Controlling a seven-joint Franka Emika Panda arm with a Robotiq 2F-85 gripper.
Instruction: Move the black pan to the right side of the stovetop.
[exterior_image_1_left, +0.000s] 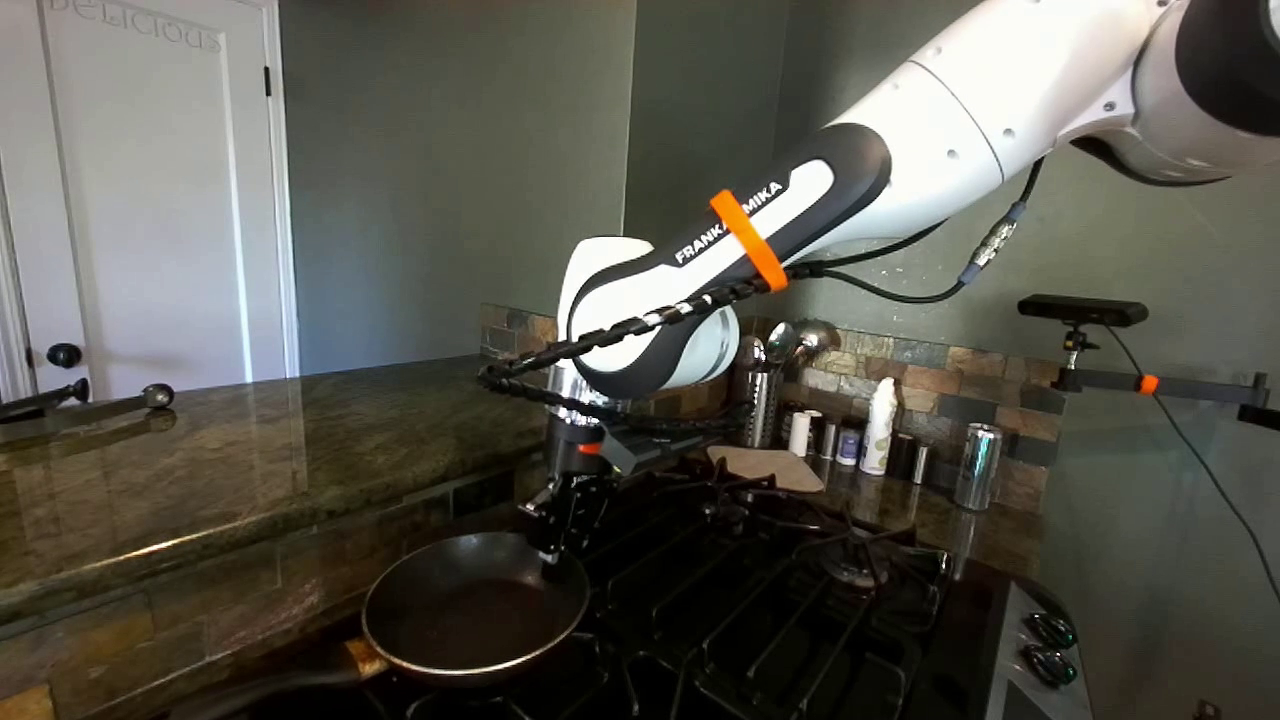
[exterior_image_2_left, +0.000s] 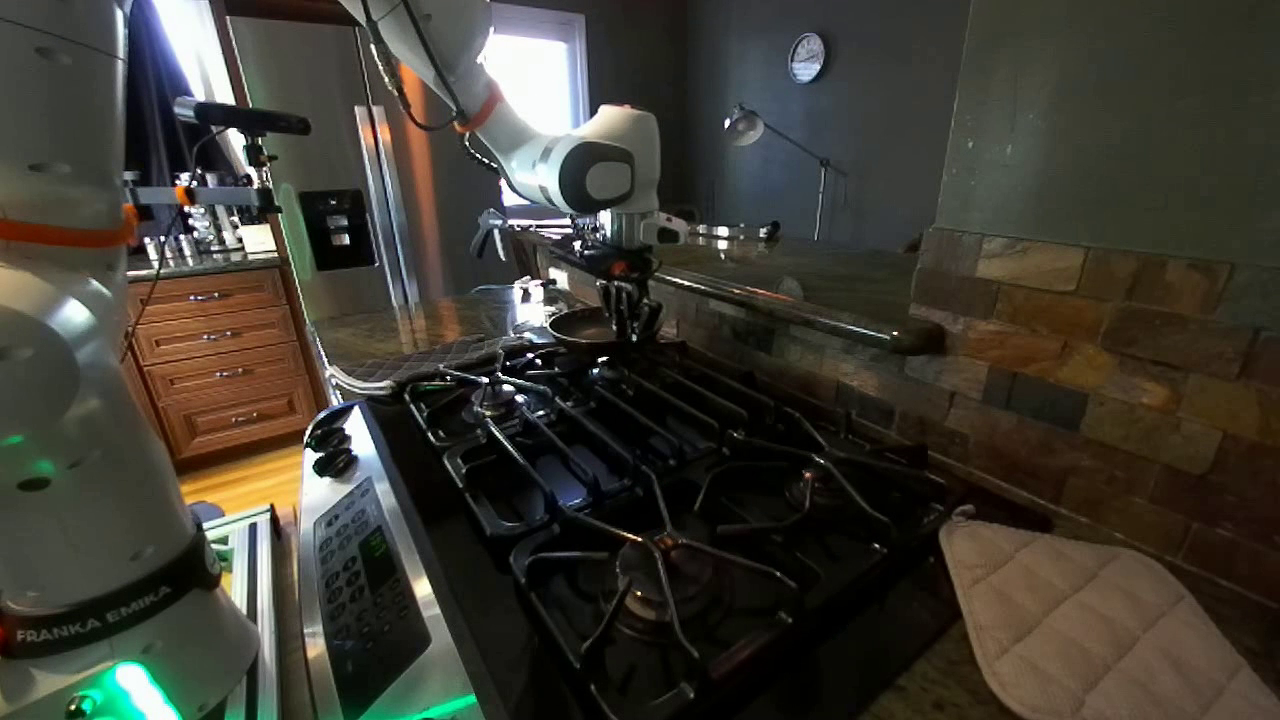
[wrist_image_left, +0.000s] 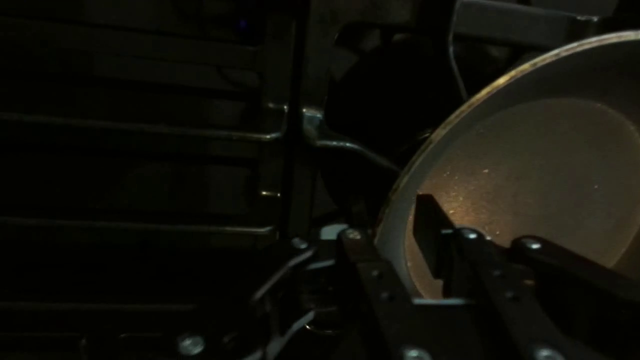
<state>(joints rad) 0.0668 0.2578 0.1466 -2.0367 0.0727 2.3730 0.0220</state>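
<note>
The black pan is a round shallow pan at the near left end of the stovetop in an exterior view, its handle toward the lower left. It is partly hidden behind the gripper in an exterior view, at the far end of the stovetop. My gripper points down at the pan's rim; it also shows in an exterior view. In the wrist view, the gripper is open around the rim of the pan. One finger is over the inside and one outside, with a visible gap.
A raised stone counter runs along the stovetop's back. A beige pot holder, a white bottle, a metal can and a utensil holder stand or lie at one end. Cast-iron grates with burners rise from the stovetop.
</note>
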